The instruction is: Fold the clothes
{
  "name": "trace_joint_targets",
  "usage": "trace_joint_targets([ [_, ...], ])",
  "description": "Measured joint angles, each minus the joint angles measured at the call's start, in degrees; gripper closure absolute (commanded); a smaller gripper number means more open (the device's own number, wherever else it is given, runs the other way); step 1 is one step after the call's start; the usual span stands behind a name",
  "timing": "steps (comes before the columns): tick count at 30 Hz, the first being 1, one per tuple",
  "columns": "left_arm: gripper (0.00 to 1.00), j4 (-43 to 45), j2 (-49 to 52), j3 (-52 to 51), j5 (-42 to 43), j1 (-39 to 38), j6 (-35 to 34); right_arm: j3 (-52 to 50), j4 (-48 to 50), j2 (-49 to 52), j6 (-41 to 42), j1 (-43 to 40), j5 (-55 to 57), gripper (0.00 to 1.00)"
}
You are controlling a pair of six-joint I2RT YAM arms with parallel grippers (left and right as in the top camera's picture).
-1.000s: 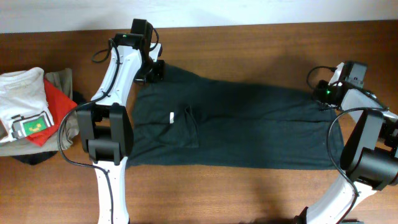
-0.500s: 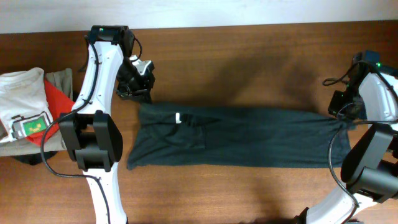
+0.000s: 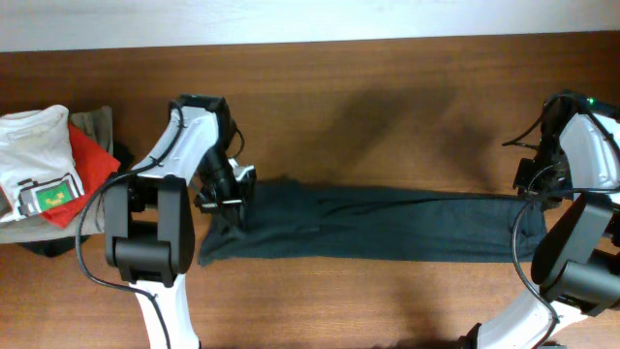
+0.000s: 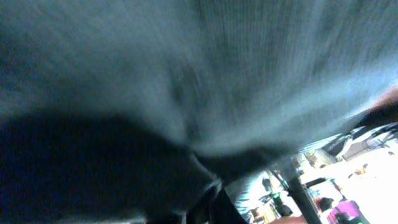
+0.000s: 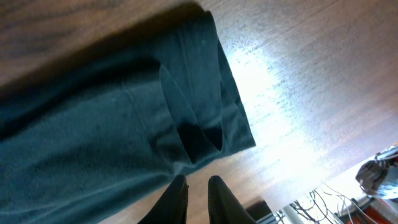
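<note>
The clothes (image 3: 387, 223), a dark green T-shirt, lie as a long narrow strip across the wooden table (image 3: 387, 97). My left gripper (image 3: 225, 192) sits low on the strip's left end. In the left wrist view blurred dark cloth (image 4: 186, 62) fills the frame and hides the jaws. My right gripper (image 3: 531, 182) is at the strip's right end. In the right wrist view its fingertips (image 5: 198, 179) stand slightly apart over bare wood, just short of the cloth's folded corner (image 5: 205, 124), with nothing between them.
A pile of other garments lies at the table's left edge: a white shirt with a green patch (image 3: 39, 155), a red piece (image 3: 89, 165) and a khaki one (image 3: 94, 124). Cables trail from both arms.
Both grippers drew the shirt's far edge toward the front, doubling it into a narrow strip. The white mark on the shirt no longer shows. The left arm has moved over the cloth's left end.
</note>
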Motion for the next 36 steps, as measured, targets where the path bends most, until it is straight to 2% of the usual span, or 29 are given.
trace_joint_targets([
  [3,0.57,0.8,0.0,-4.0,-3.6,-0.5,-0.2,0.0,-0.8,0.0,0.0,0.0,-0.2,0.74],
  [4,0.59,0.8,0.0,-4.7,-5.8,-0.5,-0.9,0.0,-0.9,0.0,0.0,0.0,-0.5,0.73],
  [5,0.62,0.8,0.0,-4.9,-7.6,-0.5,-1.6,0.0,-0.9,0.0,0.0,0.0,-1.4,0.68],
  [7,0.63,1.4,0.0,-4.6,-9.4,-0.5,-2.7,0.0,-0.9,0.0,0.0,0.0,-2.9,0.67],
  [8,0.59,1.8,0.0,-3.8,-9.7,-0.5,-3.1,0.0,-0.8,0.0,0.0,0.0,-3.4,0.67],
  [9,0.40,3.4,0.0,-0.9,-10.1,-0.5,-3.5,0.0,-0.8,0.0,0.0,0.0,-3.7,0.67],
  [10,0.35,5.4,-0.6,1.3,-10.1,-0.5,-3.8,0.0,-0.8,0.0,0.0,0.0,-4.0,0.67],
  [12,0.32,10.6,-4.2,4.4,-9.2,-0.5,-4.3,0.0,-0.8,0.0,0.0,0.0,-4.2,0.67],
  [16,0.32,15.0,-7.2,5.2,-7.7,-0.5,-4.3,0.0,-0.8,0.0,0.0,0.0,-4.3,0.67],
  [21,0.32,14.8,-7.0,0.3,-7.5,-0.5,-5.4,0.0,-0.3,0.0,0.0,0.0,-4.4,0.67],
  [23,0.33,19.4,-7.0,0.0,-5.9,-0.5,-5.3,0.0,-0.2,0.0,0.0,0.0,-4.4,0.66],
  [25,0.33,24.9,-6.9,-0.1,-0.8,-0.8,-4.7,0.0,-0.2,0.0,0.0,0.0,-4.4,0.66],
  [27,0.28,30.4,-6.8,-0.2,2.1,-4.0,-4.4,0.0,-0.2,0.0,0.0,0.0,-4.4,0.66],
  [30,0.29,35.6,-6.5,-0.3,-0.1,-9.3,-8.5,0.0,-0.2,0.0,0.0,0.0,-4.4,0.66],
  [31,0.30,36.1,-6.1,-0.3,-0.6,-10.7,-9.6,0.0,-0.2,0.0,0.0,0.0,-4.4,0.66],
  [32,0.38,36.4,-5.5,-0.3,-1.1,-12.1,-11.0,0.0,-0.2,0.0,0.0,0.0,-4.4,0.66],
  [33,0.40,36.2,-4.7,-0.3,-1.4,-12.9,-11.6,0.0,-0.2,0.0,0.0,0.0,-4.4,0.66],
  [34,0.51,35.6,-3.8,-0.2,-1.6,-13.5,-12.2,0.0,-0.2,0.0,0.0,0.0,-4.4,0.66],
  [35,0.57,34.3,-2.5,-0.3,-1.7,-14.0,-12.9,0.0,-0.2,0.0,0.0,0.0,-4.4,0.66],
  [36,0.70,32.9,-1.3,-0.3,-1.9,-14.3,-13.2,0.0,-0.2,0.0,0.0,0.0,-4.4,0.66],
])
